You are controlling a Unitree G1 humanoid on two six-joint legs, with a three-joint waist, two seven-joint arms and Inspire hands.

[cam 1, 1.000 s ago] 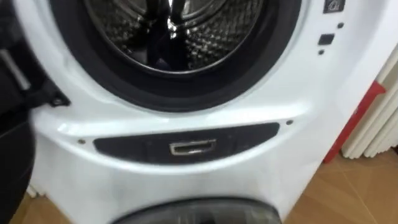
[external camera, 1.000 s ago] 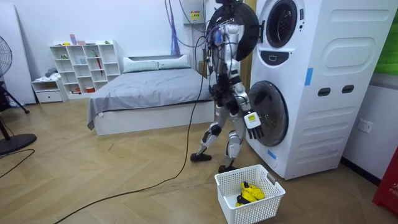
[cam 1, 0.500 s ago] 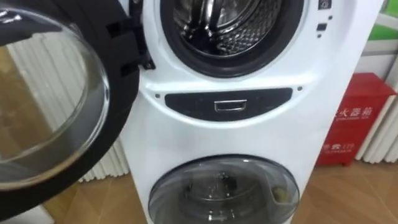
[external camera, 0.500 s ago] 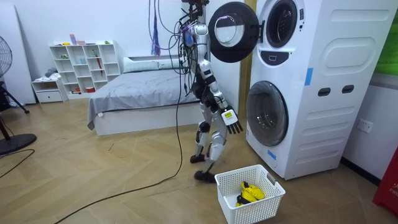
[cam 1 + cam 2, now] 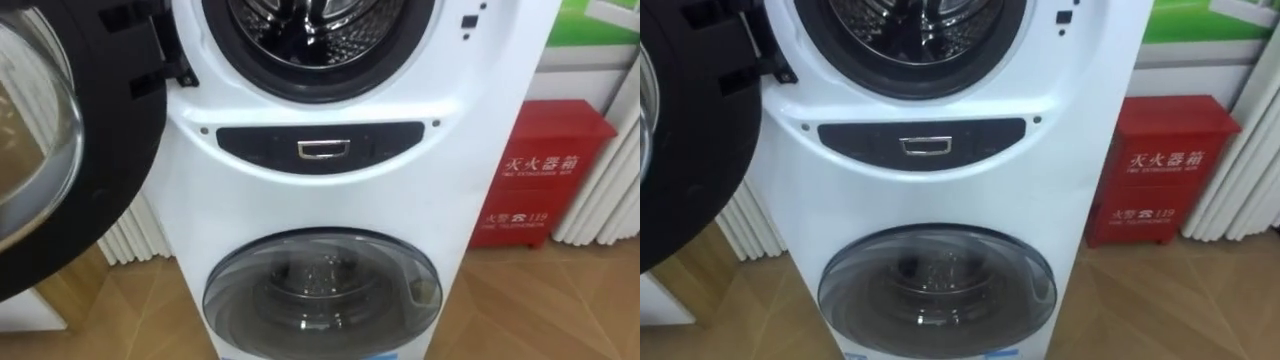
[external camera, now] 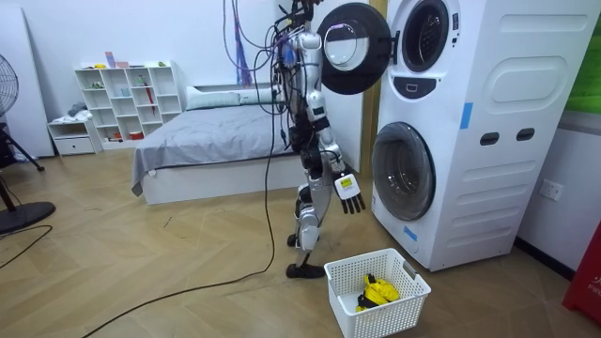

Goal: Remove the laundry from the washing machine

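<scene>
Yellow clothes (image 6: 377,292) with a darker bit mixed in, heaped in a white basket (image 6: 390,317) on the wood floor (image 6: 141,272), just in front of the lower corner of the washing machine (image 5: 330,190). Cannot tell whether any cloth inside the upper drum (image 5: 315,25): bare metal and a dark patch at centre. Upper door (image 5: 100,150) swung wide to the robot's left, black ring round a glass bowl. Lower door (image 5: 322,292) closed, grey glass, contents unclear.

Right robot hand (image 6: 348,191) hanging low by the hip, fingers straight and spread, nothing held, nothing touched. Higher than the basket and apart from it, over its end toward the room view's left; clear of the machine front, about level with the lower door.

Standing between the grey bed (image 6: 225,141) and the machine, facing the machine, one leg back, basket near the front foot.

Dark panel with a small metal handle (image 5: 322,149) between the two doors. Red box (image 5: 545,165) by the wall on the machine's right, white radiator (image 5: 600,190) just beside it. White shelf (image 6: 127,103) farther back past the bed.
</scene>
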